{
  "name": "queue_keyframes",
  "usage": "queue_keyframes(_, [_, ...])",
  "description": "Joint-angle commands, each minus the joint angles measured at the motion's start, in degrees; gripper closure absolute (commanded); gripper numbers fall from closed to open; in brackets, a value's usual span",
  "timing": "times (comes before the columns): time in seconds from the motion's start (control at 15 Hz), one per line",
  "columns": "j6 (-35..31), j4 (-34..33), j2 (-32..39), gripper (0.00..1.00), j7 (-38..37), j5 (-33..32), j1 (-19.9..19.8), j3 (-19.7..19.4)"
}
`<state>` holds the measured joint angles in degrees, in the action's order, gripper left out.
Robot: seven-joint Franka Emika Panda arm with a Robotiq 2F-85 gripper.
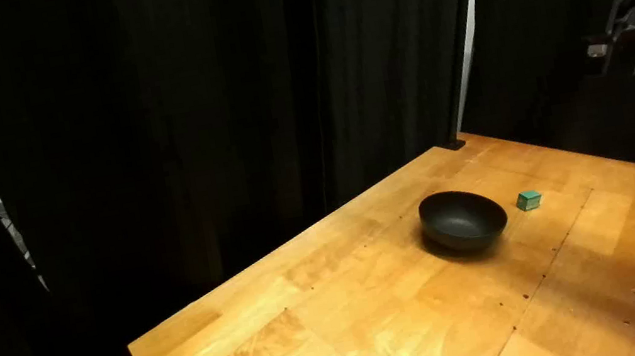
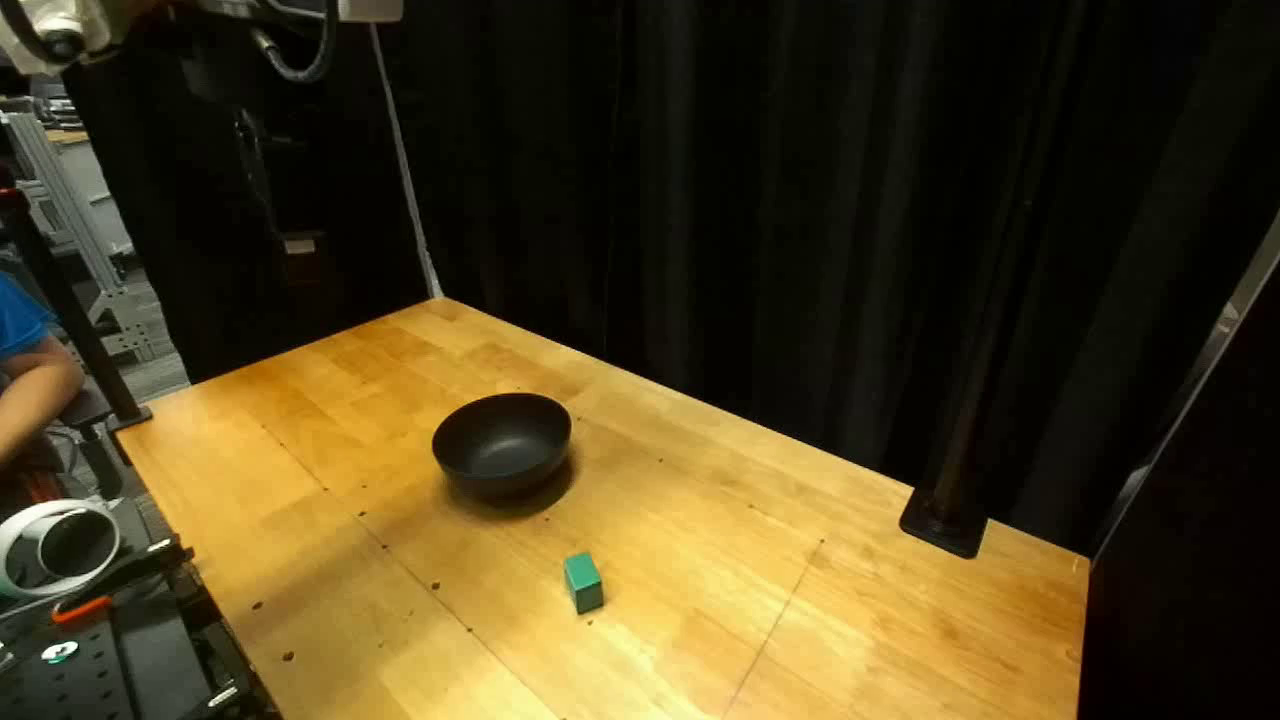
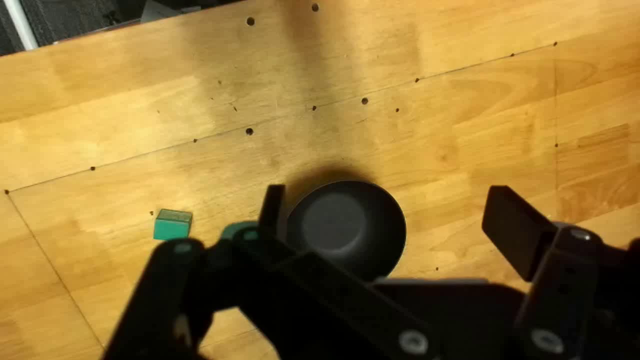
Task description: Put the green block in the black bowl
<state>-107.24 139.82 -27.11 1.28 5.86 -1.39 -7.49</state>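
Observation:
The green block (image 1: 529,200) rests on the wooden table beside the black bowl, a short gap apart. It also shows in an exterior view (image 2: 584,583) and in the wrist view (image 3: 172,225), left of the jaws. The black bowl (image 1: 463,222) stands upright and looks empty in both exterior views (image 2: 503,448). In the wrist view the bowl (image 3: 335,222) lies below the jaws, partly hidden by a finger. My gripper (image 1: 622,69) is high above the table, touching neither thing. In the wrist view the gripper (image 3: 388,205) has its fingers wide apart with nothing between them.
The wooden table (image 2: 760,600) has black curtains (image 2: 800,230) behind it. Black posts stand at the table edges, one with its base (image 2: 943,522) near a corner. A dark bench with tools (image 2: 110,650) adjoins one side, and a person's arm (image 2: 40,390) shows beyond it.

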Motion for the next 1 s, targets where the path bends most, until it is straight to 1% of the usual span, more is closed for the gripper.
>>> queue_keyframes(0.0, [0.16, -0.33, 0.03, 0.0, 0.39, 0.41, -1.03, 0.89])
queue_keyframes(0.2, [0.16, -0.78, -0.05, 0.0, 0.39, 0.41, -1.03, 0.89])
queue_keyframes(0.27, [-0.92, -0.53, 1.4, 0.0, -1.09, -0.45, -1.52, 1.3])
queue_keyframes(0.4, [-8.15, 1.33, 5.03, 0.0, -7.11, -4.09, -4.15, 2.49])
queue_keyframes(0.67, [-24.42, 4.43, 15.55, 0.0, -15.46, -11.06, -8.98, 1.71])
queue_keyframes(0.8, [-30.93, 4.69, 21.86, 0.0, -21.84, -15.06, -11.14, 1.46])
queue_keyframes(0.93, [-36.77, 4.37, 28.12, 0.0, -29.88, -19.57, -12.24, 0.74])
